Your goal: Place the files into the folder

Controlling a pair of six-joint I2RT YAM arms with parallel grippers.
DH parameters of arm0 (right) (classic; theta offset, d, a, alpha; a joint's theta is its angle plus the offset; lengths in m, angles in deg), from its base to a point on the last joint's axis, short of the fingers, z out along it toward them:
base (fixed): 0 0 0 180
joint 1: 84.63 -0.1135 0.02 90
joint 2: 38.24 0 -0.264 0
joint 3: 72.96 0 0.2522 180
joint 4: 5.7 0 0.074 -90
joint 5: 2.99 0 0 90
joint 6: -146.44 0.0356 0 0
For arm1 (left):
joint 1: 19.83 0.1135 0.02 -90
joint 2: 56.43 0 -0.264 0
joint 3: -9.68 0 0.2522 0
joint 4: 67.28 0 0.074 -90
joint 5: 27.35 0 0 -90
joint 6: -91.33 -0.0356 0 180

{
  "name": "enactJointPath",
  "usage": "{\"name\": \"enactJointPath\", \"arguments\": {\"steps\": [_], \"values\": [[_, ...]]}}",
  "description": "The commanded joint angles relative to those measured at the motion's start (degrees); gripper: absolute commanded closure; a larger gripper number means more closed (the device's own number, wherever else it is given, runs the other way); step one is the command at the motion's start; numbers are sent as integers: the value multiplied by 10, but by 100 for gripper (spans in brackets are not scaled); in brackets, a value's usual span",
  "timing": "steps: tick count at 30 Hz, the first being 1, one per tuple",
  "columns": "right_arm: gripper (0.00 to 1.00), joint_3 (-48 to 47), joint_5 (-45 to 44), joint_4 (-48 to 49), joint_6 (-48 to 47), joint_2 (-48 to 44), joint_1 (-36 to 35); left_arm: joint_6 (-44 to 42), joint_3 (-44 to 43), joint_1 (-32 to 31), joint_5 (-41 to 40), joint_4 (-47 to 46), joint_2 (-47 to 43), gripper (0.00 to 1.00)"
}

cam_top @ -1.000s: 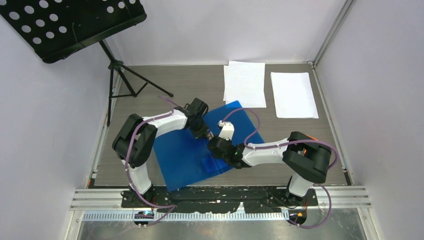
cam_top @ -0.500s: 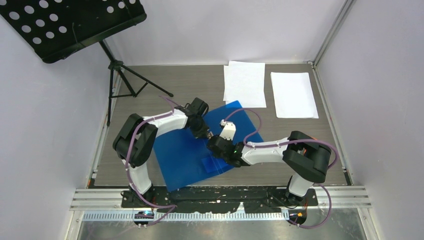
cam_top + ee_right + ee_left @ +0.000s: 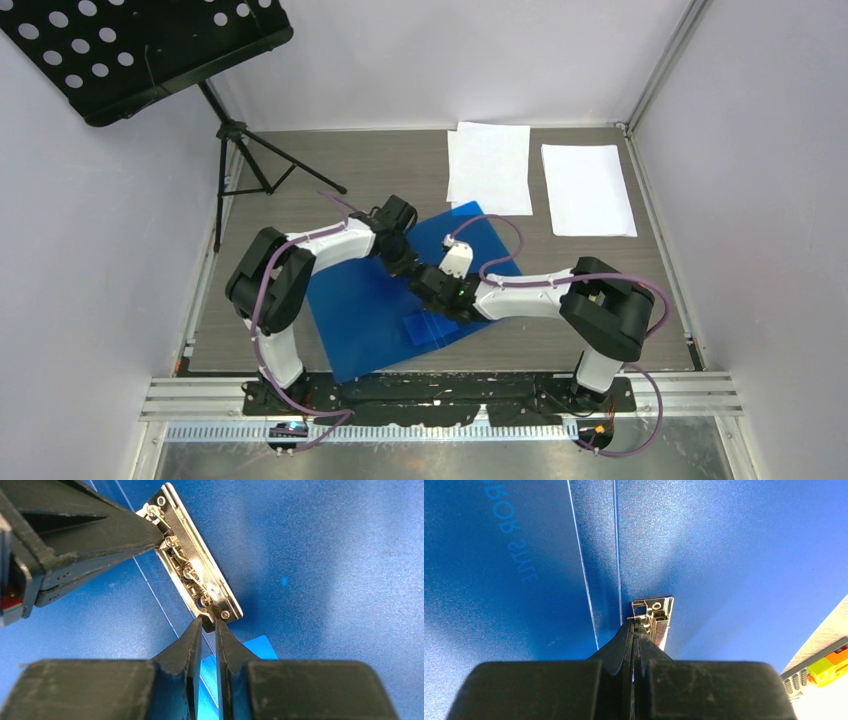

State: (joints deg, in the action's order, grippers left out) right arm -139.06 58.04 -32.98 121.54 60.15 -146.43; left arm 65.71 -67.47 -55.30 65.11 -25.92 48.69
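Observation:
The blue folder [image 3: 365,300] lies open on the table, and its metal clip [image 3: 192,565] is hidden under the grippers in the top view. My left gripper [image 3: 408,264] is shut, its tips touching one end of the clip [image 3: 653,615]. My right gripper [image 3: 427,282] is shut on the small tab at the clip's other end, with a narrow gap between the fingers [image 3: 192,640]. The left gripper's fingers [image 3: 100,535] also show in the right wrist view. The files, two lots of white sheets [image 3: 489,167] [image 3: 587,188], lie beyond the folder at the back.
A black music stand [image 3: 140,50] on a tripod [image 3: 260,165] stands at the back left. A pale blue pocket [image 3: 428,328] sits on the folder near its front edge. Walls close in the table on three sides.
My right gripper has turned a little but hardly shifted along the folder. The left arm has barely moved.

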Motion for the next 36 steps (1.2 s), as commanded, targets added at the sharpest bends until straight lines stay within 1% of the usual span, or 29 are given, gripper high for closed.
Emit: {"name": "enactJointPath", "arguments": {"steps": [1,4,7,9,11,13,15,20,22,25,30,31,35,36], "values": [[94,36,-25,-93,50,49,40,-13,56,-14,-35,120,52,100],[94,46,3,-95,60,59,60,-8,59,-14,-33,122,51,100],[94,44,5,-112,74,57,72,-4,65,-14,-36,121,48,100],[94,29,-7,-140,79,61,76,-2,68,-14,-37,122,43,100],[94,1,-43,-183,78,70,78,0,72,-14,-40,122,36,100],[94,-42,-82,-274,83,89,79,0,74,-14,-44,123,32,100],[94,-75,-113,-320,89,108,77,1,76,-13,-45,121,30,100],[94,-109,-151,-358,102,144,77,0,78,-14,-42,118,33,100],[94,-95,-136,-346,111,153,81,0,79,-13,-42,117,32,100],[94,-70,-100,-286,111,165,99,1,83,-13,-40,113,32,100],[94,-83,-53,-275,114,198,115,1,92,-13,-33,104,32,100],[94,-79,-49,-267,114,193,116,0,93,-13,-33,103,33,100],[94,12,-28,-138,100,103,121,-2,94,-13,-33,99,37,100],[94,39,-14,-97,82,79,133,-4,93,-13,-33,97,39,100]]}}
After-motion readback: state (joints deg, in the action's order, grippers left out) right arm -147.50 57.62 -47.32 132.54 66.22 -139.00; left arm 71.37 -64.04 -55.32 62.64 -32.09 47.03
